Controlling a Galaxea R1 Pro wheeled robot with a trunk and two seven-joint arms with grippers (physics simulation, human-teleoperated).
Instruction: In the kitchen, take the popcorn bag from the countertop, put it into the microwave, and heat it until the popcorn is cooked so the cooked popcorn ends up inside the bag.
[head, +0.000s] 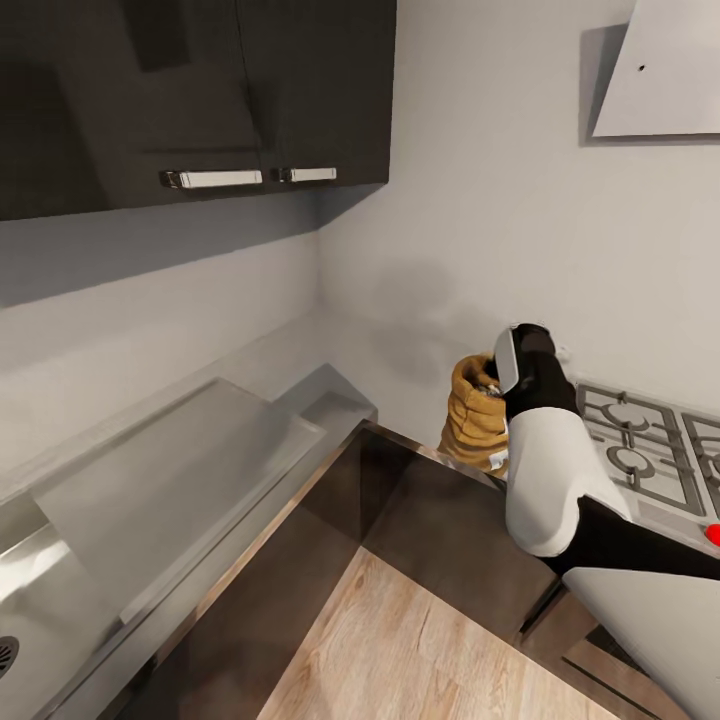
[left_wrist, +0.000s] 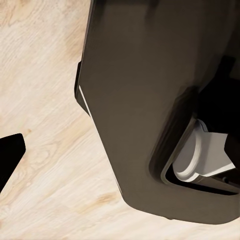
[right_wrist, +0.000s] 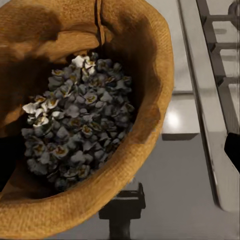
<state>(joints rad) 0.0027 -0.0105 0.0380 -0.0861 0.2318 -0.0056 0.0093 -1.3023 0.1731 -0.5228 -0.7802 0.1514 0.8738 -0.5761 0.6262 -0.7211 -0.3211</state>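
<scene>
Overhead, dark wall cabinets (head: 190, 100) hang above the long grey surface (head: 170, 480), which turns the corner toward a gas hob (head: 640, 440). Just beside the hob stands the popcorn bag (head: 475, 420), upright, mouth open, popcorn (right_wrist: 80, 120) heaped inside. Above it hovers the right gripper (head: 512, 362); whether its jaws are spread or closed I cannot tell, though nothing seems held. A careless pinch on the soft rim could tip the bag and spill kernels.

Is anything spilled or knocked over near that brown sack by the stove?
Nothing stands out. The brown burlap sack stands upright on the grey glossy countertop beside the gas hob, and the pale popcorn lies heaped inside its mouth, none spilled.
</scene>
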